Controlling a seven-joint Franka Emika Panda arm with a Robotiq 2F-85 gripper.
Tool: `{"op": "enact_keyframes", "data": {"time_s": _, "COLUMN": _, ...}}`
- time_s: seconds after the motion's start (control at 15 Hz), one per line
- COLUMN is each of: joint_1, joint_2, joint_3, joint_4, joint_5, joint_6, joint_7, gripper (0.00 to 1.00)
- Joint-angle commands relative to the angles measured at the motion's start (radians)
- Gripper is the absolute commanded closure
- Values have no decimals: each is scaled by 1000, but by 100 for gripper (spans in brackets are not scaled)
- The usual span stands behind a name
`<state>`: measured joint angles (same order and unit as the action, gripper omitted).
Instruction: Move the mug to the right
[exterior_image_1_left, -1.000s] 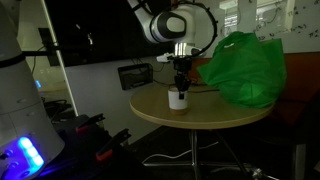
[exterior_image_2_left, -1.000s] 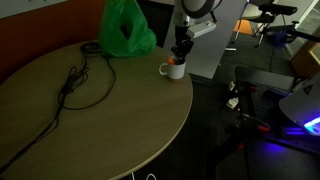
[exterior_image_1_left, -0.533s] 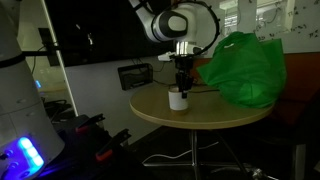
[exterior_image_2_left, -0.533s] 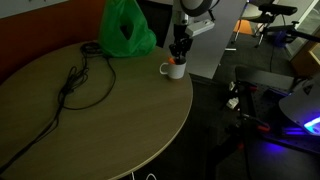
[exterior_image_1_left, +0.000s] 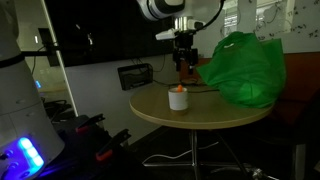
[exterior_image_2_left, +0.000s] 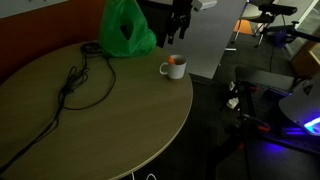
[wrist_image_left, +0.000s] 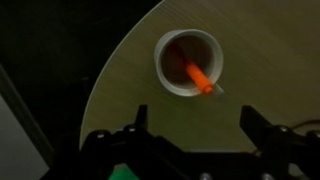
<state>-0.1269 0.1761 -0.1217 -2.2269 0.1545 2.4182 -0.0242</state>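
Hanging above one round white mug with one orange stick inside, my gripper has its two dark fingers spread over the smooth table.

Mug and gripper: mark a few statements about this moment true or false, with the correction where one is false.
1. The gripper holds the mug off the table. False: the mug stands on the table, and the gripper hangs above it, open and apart from it.
2. The mug stands upright near the table's edge. True.
3. In the wrist view, an orange item lies inside the mug. True.
4. The green bag lies on the floor. False: it sits on the table, beside the mug.
5. In an exterior view, a dark cable lies on the table. True.
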Motion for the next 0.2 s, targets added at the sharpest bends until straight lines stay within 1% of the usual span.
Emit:
{"op": "enact_keyframes", "data": {"time_s": 0.0, "joint_1": -3, "joint_2": -116, "joint_3": 10, "joint_4": -47, "joint_5": -15, "joint_6": -98, "joint_7": -67, "gripper": 0}}
{"op": "enact_keyframes", "data": {"time_s": 0.07, "joint_1": 2, "joint_2": -140, "joint_3": 8, "joint_4": -55, "joint_5": -31, "joint_6": -121, "joint_7": -66, "gripper": 0}}
{"op": "enact_keyframes", "data": {"time_s": 0.13, "joint_1": 5, "joint_2": -167, "joint_3": 7, "joint_4": -75, "joint_5": -49, "joint_6": -103, "joint_7": -65, "gripper": 0}}
